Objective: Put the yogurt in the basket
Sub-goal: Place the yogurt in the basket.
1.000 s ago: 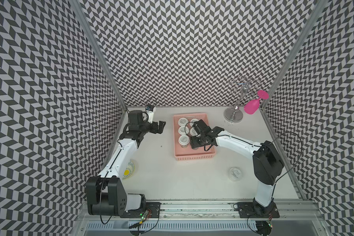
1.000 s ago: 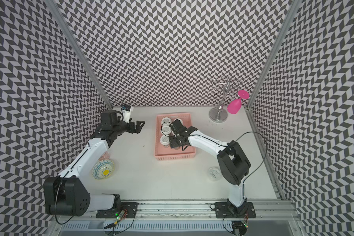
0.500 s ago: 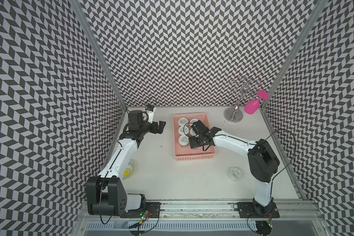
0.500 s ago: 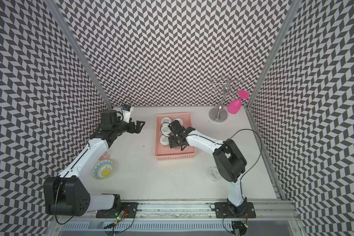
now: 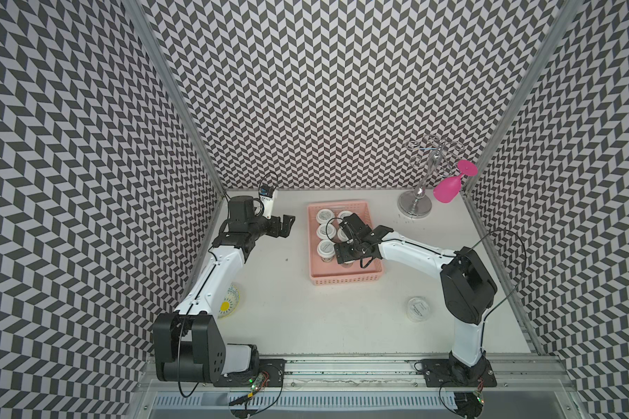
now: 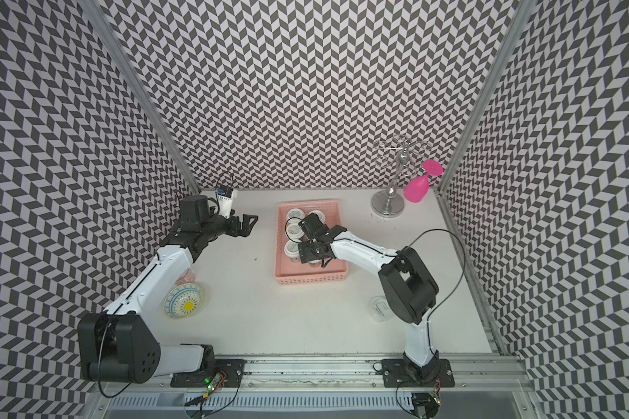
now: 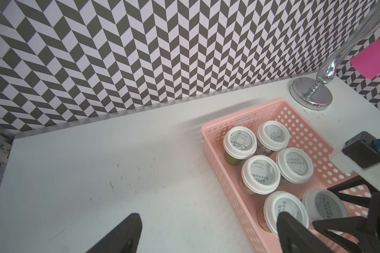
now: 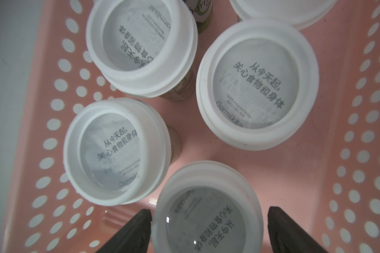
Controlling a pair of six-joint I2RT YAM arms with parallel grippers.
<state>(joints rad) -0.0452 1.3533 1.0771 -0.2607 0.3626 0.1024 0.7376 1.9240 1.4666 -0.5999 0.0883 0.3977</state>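
The salmon-pink basket (image 5: 345, 281) (image 6: 311, 278) sits mid-table with several white-lidded yogurt tubs (image 5: 325, 216) standing in it. My right gripper (image 5: 347, 255) (image 8: 208, 211) reaches down into the basket and is open. Its fingers (image 8: 138, 227) straddle a translucent-lidded tub (image 8: 208, 219) that stands on the basket floor, and a gap shows beside one finger. Another yogurt tub (image 5: 419, 308) (image 6: 380, 308) stands on the table near the right arm's base. My left gripper (image 5: 287, 226) (image 7: 208, 216) hovers open and empty over bare table, left of the basket (image 7: 228, 188).
A chrome glass stand (image 5: 414, 206) holding a pink wine glass (image 5: 447, 190) occupies the back right corner. A patterned bowl (image 6: 183, 301) and a pinkish cup (image 6: 186, 277) lie beside the left arm. Patterned walls close in the left, back and right sides.
My right gripper's jaws have spread wider round the tub in the basket, and the right arm's elbow has shifted a little. The left arm has stayed still.
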